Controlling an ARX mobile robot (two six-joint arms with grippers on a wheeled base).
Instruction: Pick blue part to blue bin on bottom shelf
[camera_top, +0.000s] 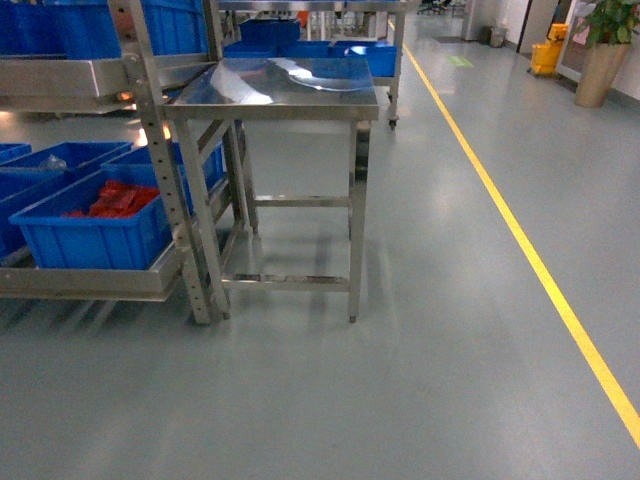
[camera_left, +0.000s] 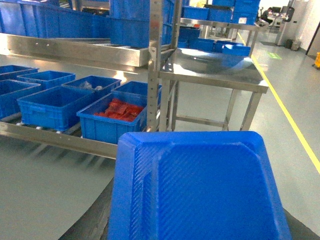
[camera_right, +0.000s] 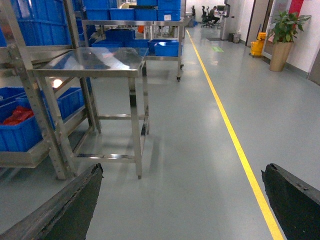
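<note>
A big flat blue part (camera_left: 200, 190) with a smooth face fills the bottom of the left wrist view. My left gripper (camera_left: 195, 232) is shut on it, and only dark finger edges (camera_left: 95, 222) show beside it. Ahead to the left, the bottom shelf (camera_left: 60, 141) carries several blue bins: an empty one (camera_left: 50, 107) and one with red pieces (camera_left: 112, 125). The head view shows that shelf (camera_top: 90, 283) and the red-filled bin (camera_top: 90, 240) at the left, with no gripper in sight. My right gripper (camera_right: 181, 170) stands open over bare floor.
A small steel table (camera_top: 270, 100) stands right of the rack. The rack's upright post (camera_left: 155, 65) and upper shelf (camera_left: 75, 50) lie ahead. A yellow floor line (camera_top: 530, 250) runs on the right, with a potted plant (camera_top: 605, 50) far back.
</note>
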